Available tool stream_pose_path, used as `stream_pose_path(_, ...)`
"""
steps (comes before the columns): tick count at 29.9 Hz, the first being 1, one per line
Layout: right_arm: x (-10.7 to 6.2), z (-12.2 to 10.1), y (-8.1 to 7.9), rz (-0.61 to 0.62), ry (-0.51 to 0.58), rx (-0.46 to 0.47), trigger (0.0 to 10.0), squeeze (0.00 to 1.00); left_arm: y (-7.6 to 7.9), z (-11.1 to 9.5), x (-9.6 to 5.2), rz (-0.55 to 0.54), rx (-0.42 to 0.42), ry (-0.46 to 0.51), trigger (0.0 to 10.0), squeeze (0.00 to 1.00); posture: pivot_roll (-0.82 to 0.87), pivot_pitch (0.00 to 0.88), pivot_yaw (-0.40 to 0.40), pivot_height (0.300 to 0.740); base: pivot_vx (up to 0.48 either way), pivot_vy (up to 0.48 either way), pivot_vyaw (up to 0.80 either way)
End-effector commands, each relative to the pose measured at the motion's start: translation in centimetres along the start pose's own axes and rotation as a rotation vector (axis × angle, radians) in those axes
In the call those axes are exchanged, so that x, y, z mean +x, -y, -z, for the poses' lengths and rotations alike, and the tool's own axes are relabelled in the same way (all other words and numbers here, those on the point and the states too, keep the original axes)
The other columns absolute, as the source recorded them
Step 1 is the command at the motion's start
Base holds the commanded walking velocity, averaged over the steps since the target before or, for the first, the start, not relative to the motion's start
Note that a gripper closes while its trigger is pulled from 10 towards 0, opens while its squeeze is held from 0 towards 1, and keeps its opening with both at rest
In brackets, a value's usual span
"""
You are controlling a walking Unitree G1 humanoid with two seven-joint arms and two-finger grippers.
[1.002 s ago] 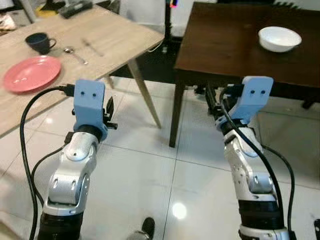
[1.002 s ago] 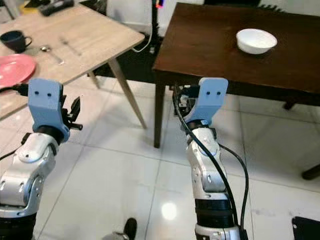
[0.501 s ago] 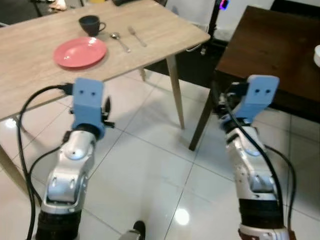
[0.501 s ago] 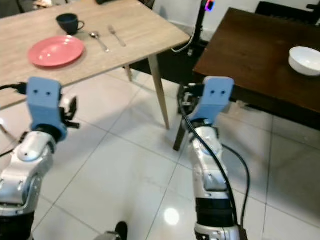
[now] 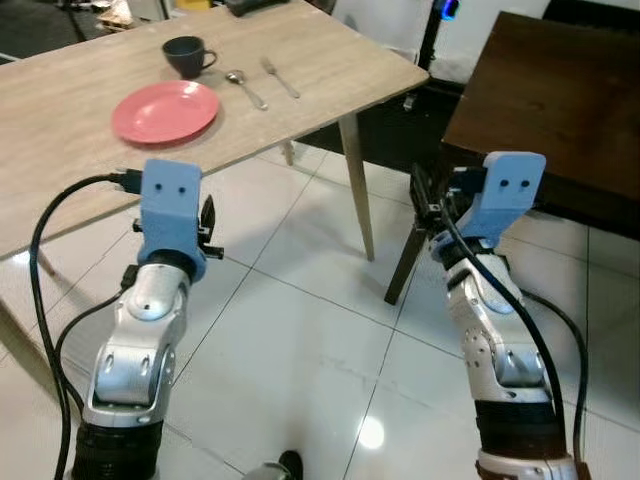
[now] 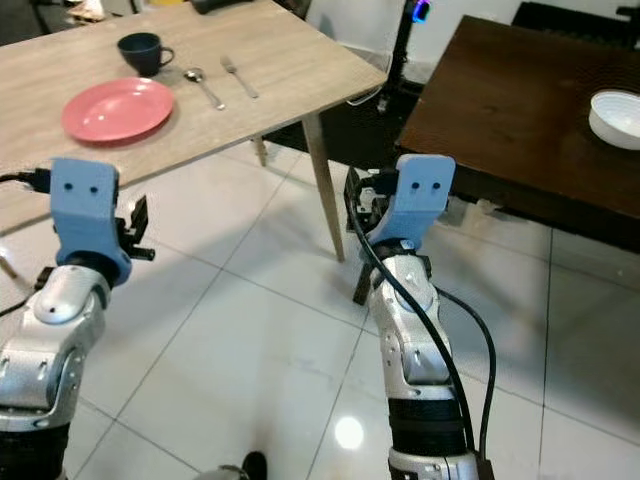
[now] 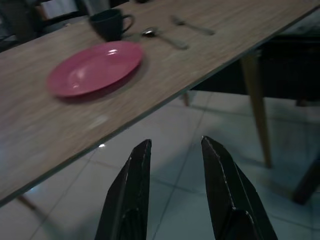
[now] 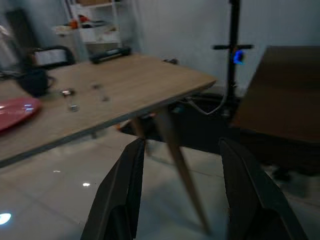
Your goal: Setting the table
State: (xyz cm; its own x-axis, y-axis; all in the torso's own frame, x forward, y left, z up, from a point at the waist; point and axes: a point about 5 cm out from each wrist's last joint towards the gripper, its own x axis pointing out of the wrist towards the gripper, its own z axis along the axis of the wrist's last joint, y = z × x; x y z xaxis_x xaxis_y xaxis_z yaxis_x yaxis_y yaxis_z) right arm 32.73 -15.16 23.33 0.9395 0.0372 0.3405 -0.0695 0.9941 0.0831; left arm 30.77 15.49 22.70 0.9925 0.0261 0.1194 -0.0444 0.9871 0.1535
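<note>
A white tiled floor (image 5: pixel 300 330) spreads under both arms. Ahead and to the left of the left jaws (image 7: pixel 175 165) stands a long pale wooden desk (image 5: pixel 60 150); ahead and to the right of the right jaws (image 8: pixel 182 175) stands a dark brown desk (image 6: pixel 500 110). Both arms are raised over the floor between the two desks, and neither touches anything.

The left jaws stand a little apart and hold nothing, just short of the pale desk's near edge. The right jaws stand wide apart, also empty, facing the pale desk's corner leg (image 8: pixel 177 160).

On the pale desk, beyond the left jaws, lies a pink plate (image 7: pixel 95 67). Past it stands a dark cup (image 7: pixel 110 22), with a spoon (image 7: pixel 165 37) just beside it and a fork (image 7: pixel 192 26) next to the spoon. A white bowl (image 6: pixel 615 115) sits on the dark desk, well to the right of the right jaws.
</note>
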Motion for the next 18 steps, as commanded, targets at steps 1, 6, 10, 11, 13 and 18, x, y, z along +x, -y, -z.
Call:
stream_pose_path(1,0.01,0.05,-0.6,-0.015,-0.001,0.015,10.0,0.0,-0.77,0.61,-0.1,-0.025,0.012,-0.028,10.0,0.0,0.05,0.127,0.095,0.74,0.416,0.0,0.0)
stream_pose_path(6,0.03,-0.01,-0.44,-0.008,0.003,0.007,10.0,0.0,-0.73,0.63,-0.1,-0.021,0.014,-0.03,10.0,0.0,0.05,0.127,0.096,0.74,0.422,0.0,0.25)
stream_pose_path(10,0.05,-0.04,-0.29,0.002,0.004,0.006,10.0,0.0,-0.71,0.63,-0.06,-0.018,0.015,-0.029,10.0,0.0,0.05,0.124,0.097,0.74,0.432,0.0,0.78)
stream_pose_path(11,0.05,-0.04,-0.26,0.004,0.004,0.007,10.0,0.0,-0.71,0.64,-0.05,-0.018,0.016,-0.029,10.0,0.0,0.05,0.123,0.098,0.74,0.439,0.0,0.8)
stream_pose_path(13,0.05,-0.04,-0.24,0.005,0.005,0.007,10.0,0.0,-0.71,0.64,-0.04,-0.017,0.016,-0.03,10.0,0.0,0.05,0.123,0.098,0.74,0.439,0.0,0.8)
stream_pose_path(18,0.1,0.0,-0.14,0.014,0.001,0.003,10.0,0.0,-0.71,0.62,-0.01,-0.015,0.018,-0.029,10.0,0.0,0.05,0.122,0.098,0.74,0.442,0.0,0.8)
